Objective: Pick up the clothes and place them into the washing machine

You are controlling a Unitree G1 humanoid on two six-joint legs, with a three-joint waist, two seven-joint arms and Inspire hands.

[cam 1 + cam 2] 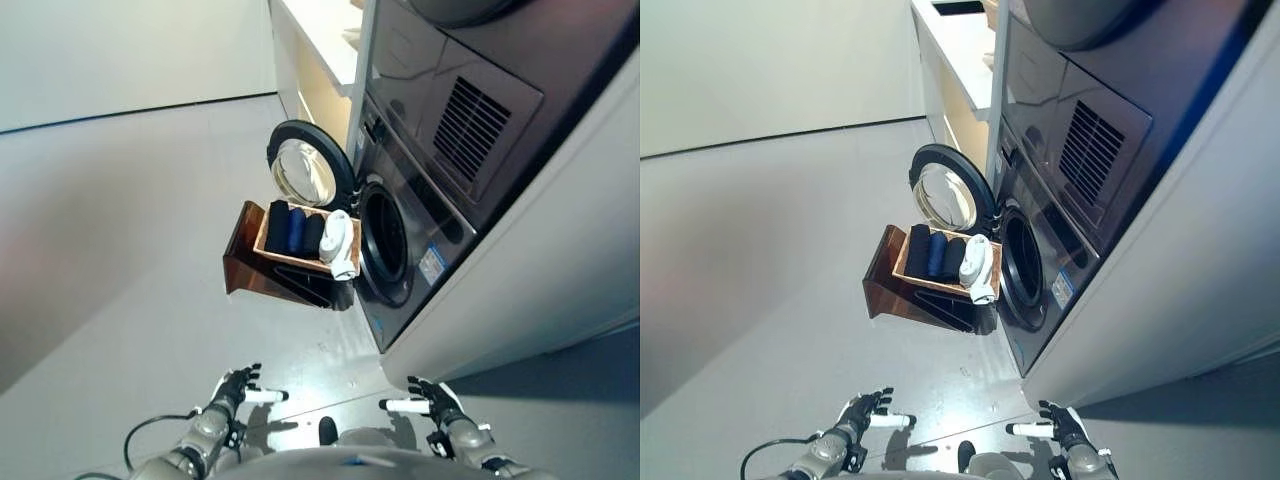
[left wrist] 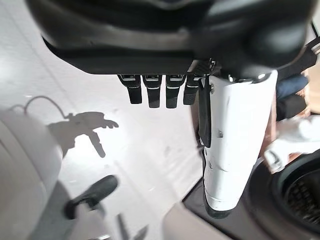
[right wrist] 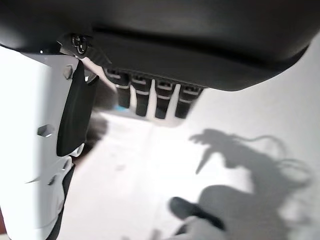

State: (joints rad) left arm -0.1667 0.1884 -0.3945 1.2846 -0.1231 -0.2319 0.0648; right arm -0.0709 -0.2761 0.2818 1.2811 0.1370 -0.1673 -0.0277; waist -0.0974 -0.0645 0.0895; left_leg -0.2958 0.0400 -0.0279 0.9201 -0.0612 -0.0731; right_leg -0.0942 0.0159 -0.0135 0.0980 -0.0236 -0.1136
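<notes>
I am at the approach step; nothing has been picked up. My left hand (image 1: 236, 386) sits low and near on the left side, fingers relaxed and spread, thumb pointing right, holding nothing. My right hand (image 1: 432, 398) mirrors it on the near right, fingers likewise loose and empty, thumb pointing left. Both wrist views confirm this: straight fingers over bare floor (image 1: 130, 230), nothing between thumb and fingers.

The clothes (image 1: 293, 228) are well apart from both hands, further out in the scene. They lie as three dark rolled items, black and navy, side by side in a shallow wooden tray (image 1: 289, 258) that rests on a brown stand (image 1: 245, 262). A white garment (image 1: 338, 243) hangs over the tray's right end, just beside the drum opening.

The washing machine (image 1: 420, 200) stands to the right of the tray. Its round door (image 1: 306, 168) is swung open to the far left, and the drum opening (image 1: 385, 240) is unobstructed.

Next move, in my judgement: close the distance to the tray first, since neither hand can reach it from here. Then bring one hand down over a single garment. The white one looks like the easiest start: it is nearest the drum and partly overhanging. Fingers must curl around the cloth before lifting, and the carry into the drum is short, to the right.
</notes>
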